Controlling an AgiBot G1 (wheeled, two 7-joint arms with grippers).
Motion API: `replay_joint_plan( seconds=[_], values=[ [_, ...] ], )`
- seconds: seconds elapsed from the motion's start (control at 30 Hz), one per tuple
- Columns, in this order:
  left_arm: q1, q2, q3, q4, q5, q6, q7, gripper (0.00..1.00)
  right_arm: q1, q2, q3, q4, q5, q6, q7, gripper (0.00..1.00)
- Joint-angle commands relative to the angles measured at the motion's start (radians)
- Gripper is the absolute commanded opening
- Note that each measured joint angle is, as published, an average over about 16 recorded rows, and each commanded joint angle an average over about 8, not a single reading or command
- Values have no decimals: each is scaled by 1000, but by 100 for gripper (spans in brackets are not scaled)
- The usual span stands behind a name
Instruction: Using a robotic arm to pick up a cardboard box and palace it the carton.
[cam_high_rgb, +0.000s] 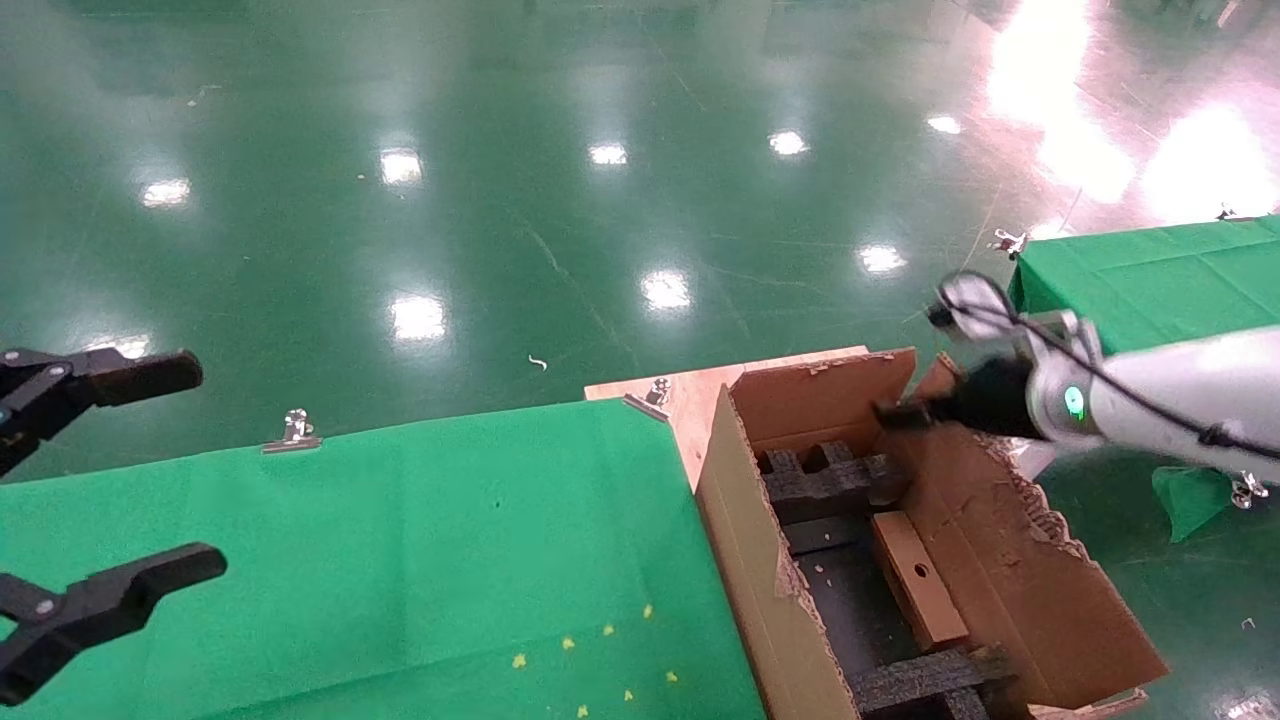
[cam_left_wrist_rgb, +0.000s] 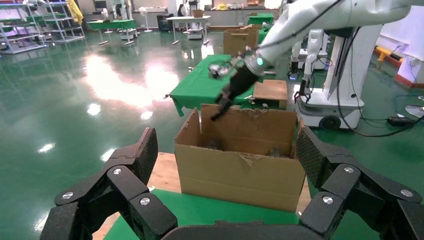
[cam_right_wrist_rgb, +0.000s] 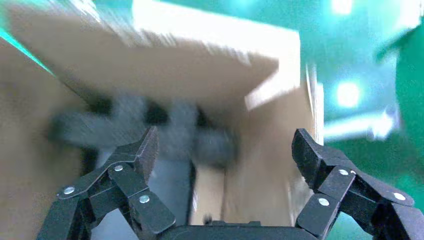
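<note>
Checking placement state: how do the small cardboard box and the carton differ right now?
The cardboard box is small, flat and intact, with a round hole in its face; the carton is far larger, with torn ragged flaps. The box lies inside, beside black foam inserts; the carton stands open, holding it. Both are brown cardboard.

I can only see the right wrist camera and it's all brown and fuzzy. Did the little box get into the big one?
Observer: Yes. The box lies inside the carton, against its right side, with the hole facing up.
Operator: Where's my gripper now?
Observer: The right gripper hangs above the carton's far rim, clear of the box.
Operator: What's the other arm doing?
Observer: The left gripper is parked over the green table, jaws apart, holding nothing.
</note>
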Motion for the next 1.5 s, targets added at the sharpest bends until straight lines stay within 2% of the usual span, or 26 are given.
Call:
replay_joint_plan(
  seconds=[0.03, 0.2, 0.37, 0.5, 0.6, 0.9, 1.5],
  values=[
    [0, 0, 0, 0, 0, 0, 0, 100, 30, 12, 14, 55, 16, 4, -31, 100],
    [0, 0, 0, 0, 0, 0, 0, 100, 86, 36, 70, 113, 257, -40, -228, 100],
    [0, 0, 0, 0, 0, 0, 0, 100, 122, 62, 141, 120, 546, -155, -433, 100],
    [0, 0, 0, 0, 0, 0, 0, 100, 130, 81, 178, 124, 688, -227, -522, 100],
    [0, 0, 0, 0, 0, 0, 0, 100, 132, 86, 188, 125, 724, -246, -535, 100],
    [0, 0, 0, 0, 0, 0, 0, 100, 113, 72, 194, 116, 689, -234, -524, 100],
    [0, 0, 0, 0, 0, 0, 0, 100, -60, 16, 422, 96, 835, -386, -779, 100]
  ],
)
